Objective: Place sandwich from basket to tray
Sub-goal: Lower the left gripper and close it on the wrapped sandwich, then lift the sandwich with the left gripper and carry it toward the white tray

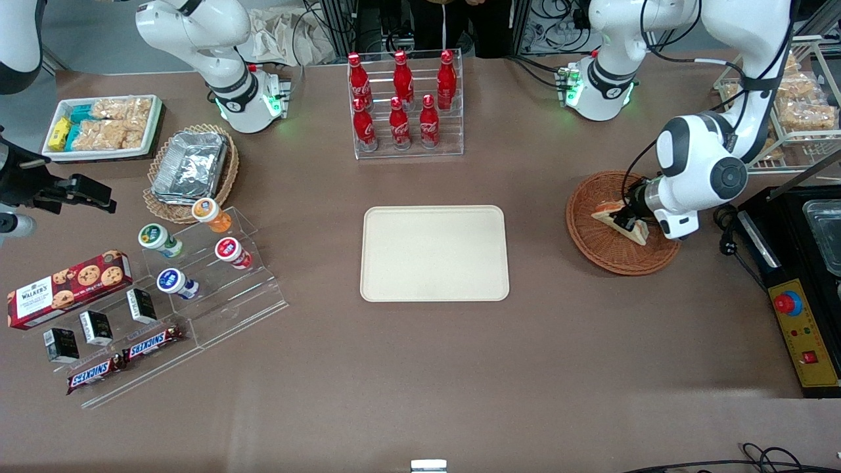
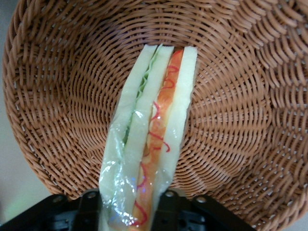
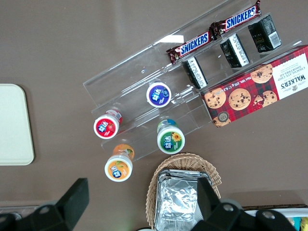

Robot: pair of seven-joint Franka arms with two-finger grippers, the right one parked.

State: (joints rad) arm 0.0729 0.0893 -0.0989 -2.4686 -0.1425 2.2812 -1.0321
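Note:
The sandwich (image 1: 617,221) is a plastic-wrapped wedge of white bread with green and red filling, down in the reddish-brown wicker basket (image 1: 591,244) toward the working arm's end of the table. My gripper (image 1: 635,214) is lowered into the basket and shut on the sandwich. In the left wrist view its black fingers (image 2: 89,204) press both sides of the sandwich (image 2: 154,120) over the basket's woven floor (image 2: 57,96), the gripper (image 2: 127,198) straddling the wrapped end. The beige tray (image 1: 433,253) lies bare at the table's middle, its corner also in the right wrist view (image 3: 14,125).
A clear rack of red cola bottles (image 1: 404,105) stands farther from the front camera than the tray. A black control box (image 1: 801,328) and a wire rack of snacks (image 1: 801,98) flank the basket. A foil-filled tan basket (image 1: 190,167), snack tray (image 1: 102,125) and acrylic stand (image 1: 210,263) sit toward the parked arm's end.

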